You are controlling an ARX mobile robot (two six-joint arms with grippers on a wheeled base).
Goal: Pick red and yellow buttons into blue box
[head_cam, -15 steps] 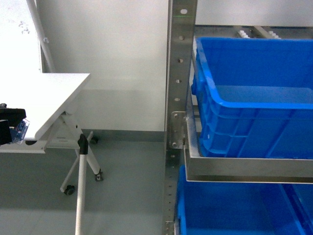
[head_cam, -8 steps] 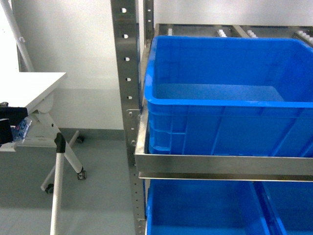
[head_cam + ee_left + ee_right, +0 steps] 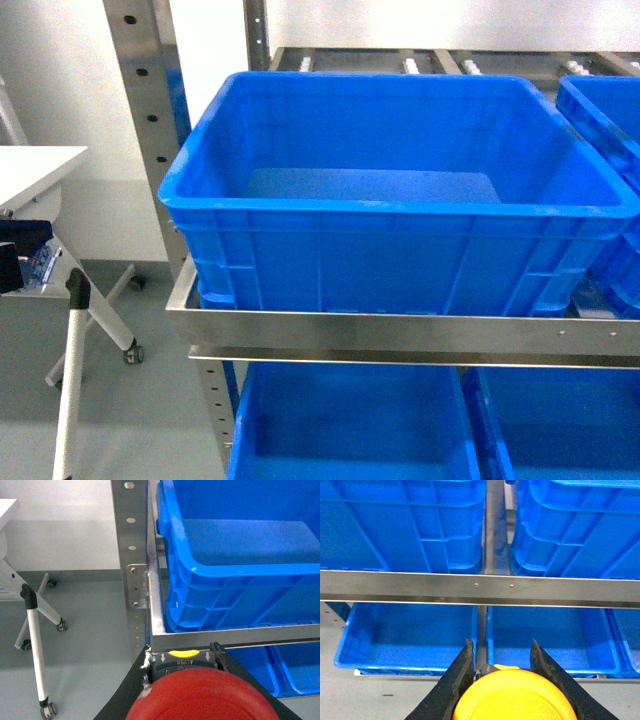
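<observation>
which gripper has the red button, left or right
The left gripper holds the red button; the right gripper holds the yellow button.

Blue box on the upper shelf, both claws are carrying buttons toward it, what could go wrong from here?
Both claws sit below the blue box rim. The left claw, holding the red button, faces the steel shelf rail, so moving straight ahead could hit it. The right claw with the yellow button looks at the lower bins, so a release there would probably land in the wrong box.
</observation>
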